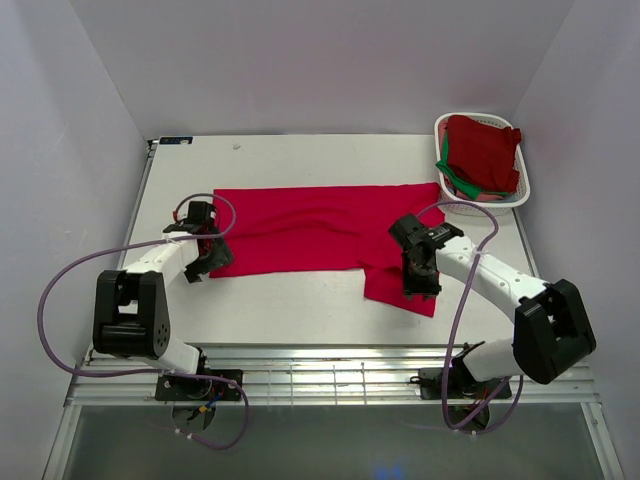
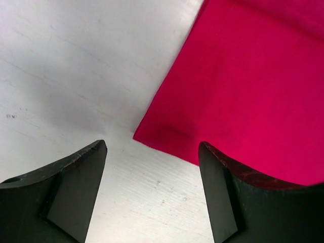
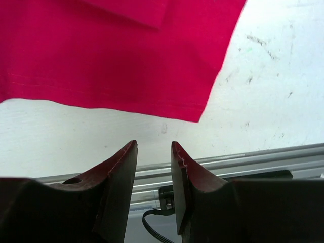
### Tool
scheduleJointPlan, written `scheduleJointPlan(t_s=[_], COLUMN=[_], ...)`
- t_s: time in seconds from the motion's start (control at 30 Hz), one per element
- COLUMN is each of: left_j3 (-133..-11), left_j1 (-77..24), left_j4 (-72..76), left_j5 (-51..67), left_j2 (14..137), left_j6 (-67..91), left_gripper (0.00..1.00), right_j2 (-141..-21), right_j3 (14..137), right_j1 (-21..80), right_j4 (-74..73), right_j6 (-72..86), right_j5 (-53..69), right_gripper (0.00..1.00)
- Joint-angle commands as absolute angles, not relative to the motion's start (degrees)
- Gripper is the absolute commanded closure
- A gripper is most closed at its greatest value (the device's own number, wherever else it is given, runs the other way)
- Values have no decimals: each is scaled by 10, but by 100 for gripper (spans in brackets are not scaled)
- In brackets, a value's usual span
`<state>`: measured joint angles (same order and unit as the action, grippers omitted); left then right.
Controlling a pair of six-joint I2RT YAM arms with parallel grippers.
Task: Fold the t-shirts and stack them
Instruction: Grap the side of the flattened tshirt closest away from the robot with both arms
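the crimson t-shirt (image 1: pixel 320 235) lies folded in half lengthwise, more shirts (image 1: pixel 480 150) in the far right basket (image 1: pixel 490 204). left gripper (image 2: pixel 152 147) stands wide over its near left corner; right gripper (image 3: pixel 154 144), narrow and empty, could push the hem instead of catching it.

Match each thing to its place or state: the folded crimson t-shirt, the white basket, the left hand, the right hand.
1 crimson t-shirt
2 white basket
3 left hand
4 right hand

A at the table's far right corner
B fingers wide apart
C folded in half lengthwise
D fingers narrowly apart

Pairs: 1-C, 2-A, 3-B, 4-D
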<state>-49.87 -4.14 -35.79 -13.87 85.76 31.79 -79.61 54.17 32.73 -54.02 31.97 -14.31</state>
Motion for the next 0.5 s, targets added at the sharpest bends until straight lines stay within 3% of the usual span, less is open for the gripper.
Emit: scheduleJointPlan(t_s=[0.0,0.47], left_j3=[-475,-474], left_j1=[-42,-42], left_j4=[-345,-286], left_j5=[-130,-138], left_j2=[835,808], left_j6=[328,316], left_gripper=[16,16], right_j2=[-759,-745], right_j3=[520,437], right_j1=[333,333], right_j4=[-571,-536], right_j6=[368,401], right_j5=[-167,-164], right_gripper=[60,60])
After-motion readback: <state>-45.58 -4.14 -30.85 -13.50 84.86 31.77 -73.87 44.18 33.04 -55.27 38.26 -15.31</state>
